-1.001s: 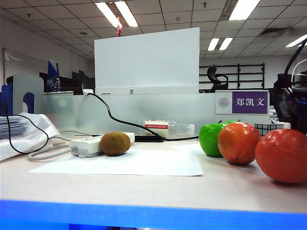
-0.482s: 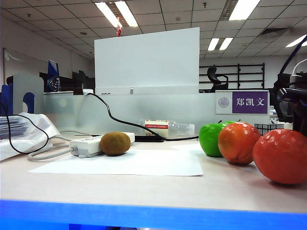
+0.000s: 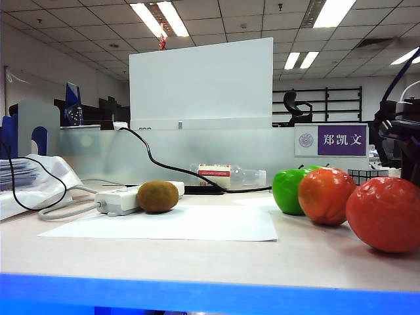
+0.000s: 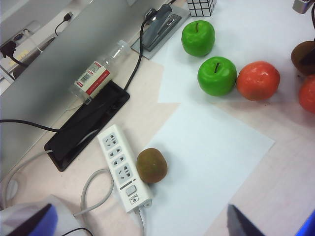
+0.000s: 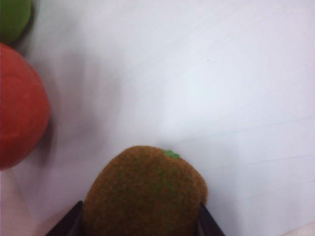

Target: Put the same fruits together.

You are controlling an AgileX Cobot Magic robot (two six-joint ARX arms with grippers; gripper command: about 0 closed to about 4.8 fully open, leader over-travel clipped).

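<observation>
Office ceiling panels glow above a pale bench [image 3: 197, 252] in the exterior view, where a white power strip [image 3: 121, 199] serves as the marker: one kiwi [image 3: 157, 196] lies touching its near side on a white paper sheet [image 3: 177, 223], while a green apple [image 3: 291, 191] and two oranges [image 3: 326, 195] [image 3: 386, 213] sit well to the right of the strip, the right arm [image 3: 400, 141] dark at the frame's edge behind them. From the left wrist view, the same kiwi [image 4: 151, 165] rests against the strip [image 4: 122, 173]; two green apples [image 4: 198, 38] [image 4: 217, 75] stand far across the sheet from the strip, an orange [image 4: 258, 80] touching the nearer apple, with a second kiwi [image 4: 304, 57] and a second orange [image 4: 308, 93] cut off at the edge. A clear bottle [image 4: 101, 73] lies beyond the strip. Of the left end effector both dark fingertips show; its fingers stand wide apart, holding nothing. In the right wrist view, the right end effector [image 5: 140, 223] is clamped on a kiwi [image 5: 145, 194], a finger [image 5: 66, 225] pressed to each side, an orange [image 5: 19, 105] just beside it on the paper.
</observation>
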